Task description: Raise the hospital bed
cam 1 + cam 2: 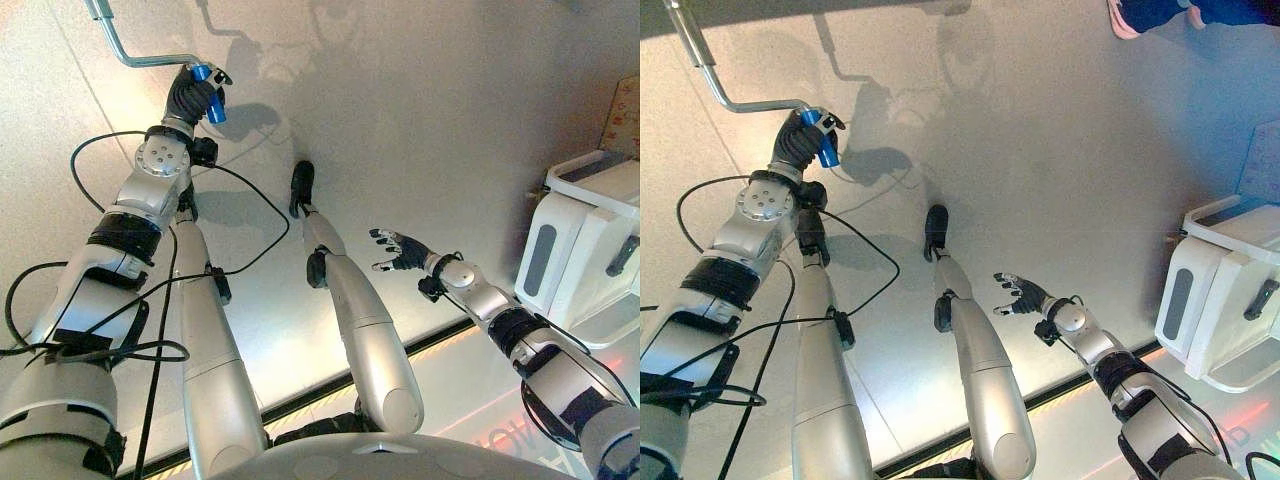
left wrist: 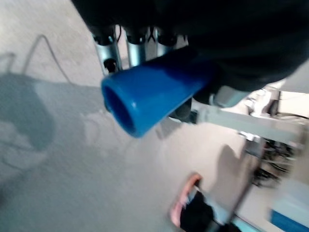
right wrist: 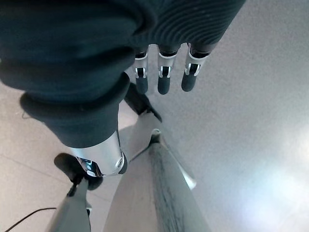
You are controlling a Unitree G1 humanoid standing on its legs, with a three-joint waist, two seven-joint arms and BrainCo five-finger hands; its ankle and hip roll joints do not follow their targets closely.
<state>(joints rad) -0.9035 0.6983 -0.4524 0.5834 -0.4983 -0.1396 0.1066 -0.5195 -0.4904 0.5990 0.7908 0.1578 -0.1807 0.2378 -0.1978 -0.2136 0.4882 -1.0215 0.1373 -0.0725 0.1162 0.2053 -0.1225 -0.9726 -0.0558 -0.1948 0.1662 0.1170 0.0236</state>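
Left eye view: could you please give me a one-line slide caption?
Left hand grips the crank's blue handle; right hand hangs open above the floor.

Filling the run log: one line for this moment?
left hand: shut on crank grip | right hand: open, idle | bed: not seen

The bent crank rod (image 1: 150, 58) is bare polished metal, and its blue handle sleeve (image 2: 154, 94) looks like smooth, slightly glossy plastic. The pale grey floor (image 1: 1060, 150) is smooth with a soft sheen. The white boxy unit (image 1: 585, 245) has glossy moulded plastic panels.
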